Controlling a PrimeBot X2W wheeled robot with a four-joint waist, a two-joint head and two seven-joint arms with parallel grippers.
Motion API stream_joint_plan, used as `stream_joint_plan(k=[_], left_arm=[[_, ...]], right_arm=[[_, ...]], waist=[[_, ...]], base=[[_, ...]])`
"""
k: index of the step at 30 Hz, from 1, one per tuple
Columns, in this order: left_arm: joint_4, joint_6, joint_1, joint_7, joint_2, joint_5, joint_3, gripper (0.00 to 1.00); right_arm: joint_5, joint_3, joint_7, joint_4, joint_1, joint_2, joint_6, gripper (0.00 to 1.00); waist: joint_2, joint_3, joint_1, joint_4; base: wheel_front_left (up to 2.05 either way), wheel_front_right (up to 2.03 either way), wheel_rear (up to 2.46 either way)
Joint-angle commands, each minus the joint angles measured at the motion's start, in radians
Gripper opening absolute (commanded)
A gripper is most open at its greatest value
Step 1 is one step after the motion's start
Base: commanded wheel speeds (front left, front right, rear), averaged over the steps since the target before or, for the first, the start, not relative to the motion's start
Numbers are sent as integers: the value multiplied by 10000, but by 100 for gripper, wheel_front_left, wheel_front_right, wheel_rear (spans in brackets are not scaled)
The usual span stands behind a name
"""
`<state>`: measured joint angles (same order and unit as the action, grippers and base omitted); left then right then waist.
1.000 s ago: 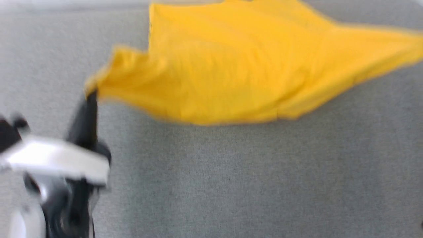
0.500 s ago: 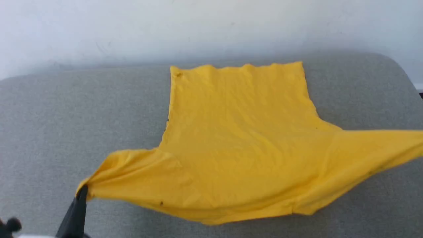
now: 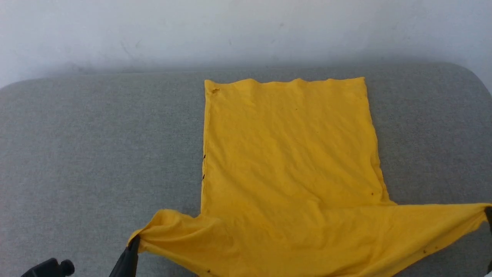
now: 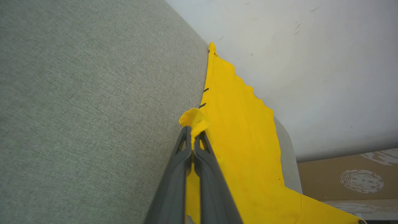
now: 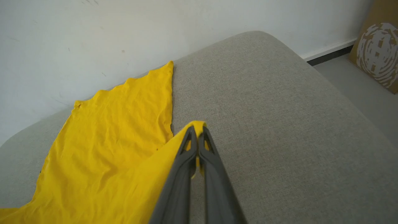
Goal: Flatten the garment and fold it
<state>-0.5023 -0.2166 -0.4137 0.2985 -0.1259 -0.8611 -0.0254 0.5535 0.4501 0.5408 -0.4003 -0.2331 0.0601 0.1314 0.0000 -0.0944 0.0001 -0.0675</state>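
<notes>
Yellow shirt (image 3: 292,161) lies on the grey cushion (image 3: 96,146), hem toward the wall, body spread flat. My left gripper (image 4: 193,137) and right gripper (image 5: 196,132) are each pinched tight on a sleeve tip, pulling the sleeves apart (the flattening step, I judge). Next I should lay both sleeves down smoothly, then release before folding.

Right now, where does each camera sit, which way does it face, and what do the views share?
Head view: on the head, facing forward and down at the garment spread on the grey cushion before the white wall; left gripper lower left, right gripper at the right edge.
Left wrist view: on that wrist, looking along its shut gripper pinching one garment corner.
Right wrist view: likewise, pinching the opposite corner.
Shared: garment, cushion, wall.
</notes>
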Motion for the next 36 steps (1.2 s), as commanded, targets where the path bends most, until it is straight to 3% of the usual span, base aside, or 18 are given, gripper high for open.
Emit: stream_joint_plan(k=[1,5,11,20,21,22,26,30,33,36], left_arm=[[51,41,217,-60,2,110,25,0],[531,-2,743,-160,-44,591,357,0],[575,-175,1426,-125,-259,1269,662,0],[343,-476,1879,162,-304,1610,962,0],[324,-504,1877,161,-279,1624,988,0],[302,-521,1864,159,-255,1639,1027,0],[141,-541,1742,126,-175,1684,1187,0],[-182,-572,1575,-40,-65,1743,1283,0],[-403,-561,1547,-182,18,1808,1409,0],[-553,-519,1639,-310,77,1905,1568,0]], right_arm=[[-88,-42,-90,66,-58,19,-7,0],[-776,-635,-297,1208,-93,376,-7,0],[-1854,-1703,-623,3877,-51,1110,-7,0],[-1840,-2378,-1770,6796,1028,1106,-7,0],[-1746,-2398,-1803,6857,1104,1129,-7,13],[-1656,-2413,-1826,6830,1152,1192,-7,100],[-801,-1991,-1589,5556,1117,1417,-7,100],[23,-760,-911,2520,1235,1941,-7,100],[279,271,-211,586,1949,2392,-7,100],[159,610,533,-122,3273,3168,-7,100]], waist=[[0,-154,-1,55],[0,-411,-1,123],[0,-761,-1,341],[0,-940,-1,634],[0,-946,-1,651],[0,-951,-1,675],[0,-1053,-1,798],[0,-1326,-1,848],[0,-1632,-1,949],[0,-2029,-1,1085]], base=[[0,0,0],[0,0,0],[0,0,0],[0,0,0],[0,0,0],[0,0,0],[0,0,0],[0,0,0],[0,0,0],[0,0,0]])
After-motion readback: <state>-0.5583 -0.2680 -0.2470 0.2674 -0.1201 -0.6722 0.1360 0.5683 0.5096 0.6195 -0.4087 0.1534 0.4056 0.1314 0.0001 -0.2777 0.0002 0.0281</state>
